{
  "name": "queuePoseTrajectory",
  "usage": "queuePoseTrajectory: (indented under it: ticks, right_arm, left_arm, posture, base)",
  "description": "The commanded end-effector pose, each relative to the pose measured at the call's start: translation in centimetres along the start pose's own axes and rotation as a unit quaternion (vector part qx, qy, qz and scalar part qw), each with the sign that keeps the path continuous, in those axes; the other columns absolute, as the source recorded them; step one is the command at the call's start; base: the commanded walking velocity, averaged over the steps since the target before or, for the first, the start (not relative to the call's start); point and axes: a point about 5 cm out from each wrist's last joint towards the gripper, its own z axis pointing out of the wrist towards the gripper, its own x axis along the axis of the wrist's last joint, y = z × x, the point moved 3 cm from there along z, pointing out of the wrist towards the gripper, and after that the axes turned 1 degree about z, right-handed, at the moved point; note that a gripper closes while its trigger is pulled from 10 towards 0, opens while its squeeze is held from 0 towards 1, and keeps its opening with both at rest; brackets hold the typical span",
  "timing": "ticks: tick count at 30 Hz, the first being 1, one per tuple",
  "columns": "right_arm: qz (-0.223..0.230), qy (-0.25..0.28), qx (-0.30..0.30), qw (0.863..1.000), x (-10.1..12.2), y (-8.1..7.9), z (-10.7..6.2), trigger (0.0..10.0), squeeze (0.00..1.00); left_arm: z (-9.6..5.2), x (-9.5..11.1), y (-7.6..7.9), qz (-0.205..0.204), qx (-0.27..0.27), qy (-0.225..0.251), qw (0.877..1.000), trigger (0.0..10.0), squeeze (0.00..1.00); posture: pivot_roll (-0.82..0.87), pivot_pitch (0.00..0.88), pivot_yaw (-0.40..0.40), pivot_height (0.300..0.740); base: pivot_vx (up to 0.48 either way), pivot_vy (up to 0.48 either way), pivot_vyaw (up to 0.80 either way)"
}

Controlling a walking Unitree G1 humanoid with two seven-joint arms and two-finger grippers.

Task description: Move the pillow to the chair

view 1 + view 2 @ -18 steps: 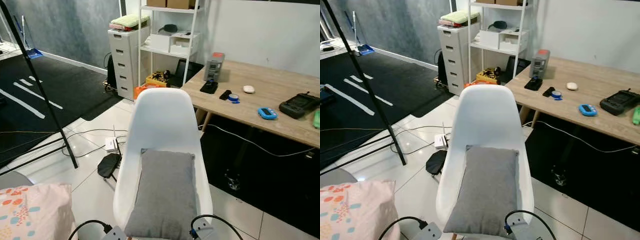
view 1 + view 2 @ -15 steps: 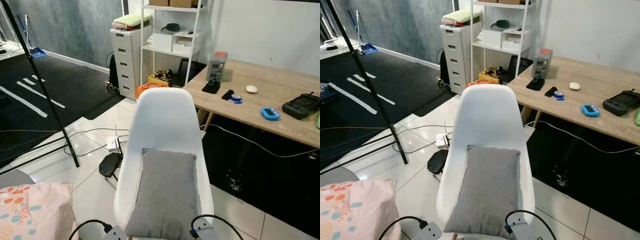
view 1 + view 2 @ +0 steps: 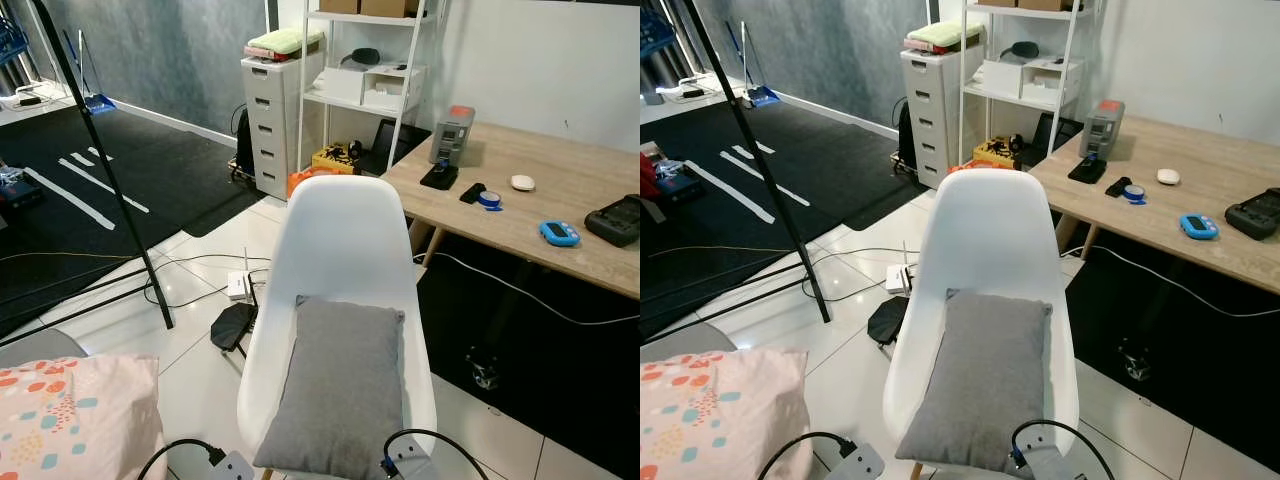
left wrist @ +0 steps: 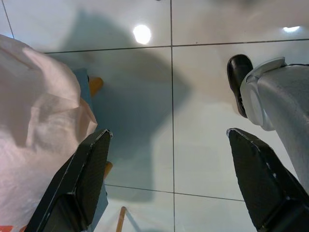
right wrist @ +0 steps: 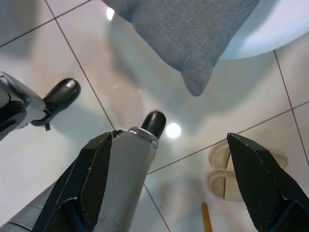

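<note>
A grey pillow (image 3: 337,385) lies on the seat of a white shell chair (image 3: 345,245) straight ahead of me, its top edge leaning on the backrest. One pillow corner (image 5: 193,84) hangs past the seat edge in the right wrist view. My left gripper (image 4: 174,181) hangs open over the tiled floor, nothing between its fingers. My right gripper (image 5: 166,186) is open too, low beside the chair, above the floor and my own leg.
A pink patterned cushion (image 3: 70,415) lies at the near left. A wooden desk (image 3: 530,215) with small gadgets stands to the right, a white drawer unit (image 3: 277,115) and shelf behind. A black tripod leg (image 3: 110,175) and cables cross the left floor. Pale slippers (image 5: 227,171) sit below.
The whole picture has slid a little to the right, so the camera has turned slightly left. The pillow and chair stay as they were.
</note>
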Motion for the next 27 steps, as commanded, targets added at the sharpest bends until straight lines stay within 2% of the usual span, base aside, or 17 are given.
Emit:
queuePoseTrajectory:
  ticks: [1, 27]
  right_arm:
    - [0.01, 0.001, 0.005, 1.0, -0.17, -0.34, 0.05, 10.0, 0.0]
    - [0.017, 0.001, 0.009, 1.0, -0.33, -0.59, 0.08, 10.0, 0.0]
  left_arm:
    - [-0.02, -0.56, 0.18, 0.007, -0.004, -0.006, 1.0, 10.0, 0.0]
    - [-0.04, -0.89, 0.22, 0.004, -0.004, -0.008, 1.0, 10.0, 0.0]
  posture:
    - [-0.05, 0.013, -0.006, 0.74]
    - [-0.04, 0.011, 0.008, 0.74]
  base:
    - [0.0, 0.0, 0.8]
    - [0.0, 0.0, 0.8]
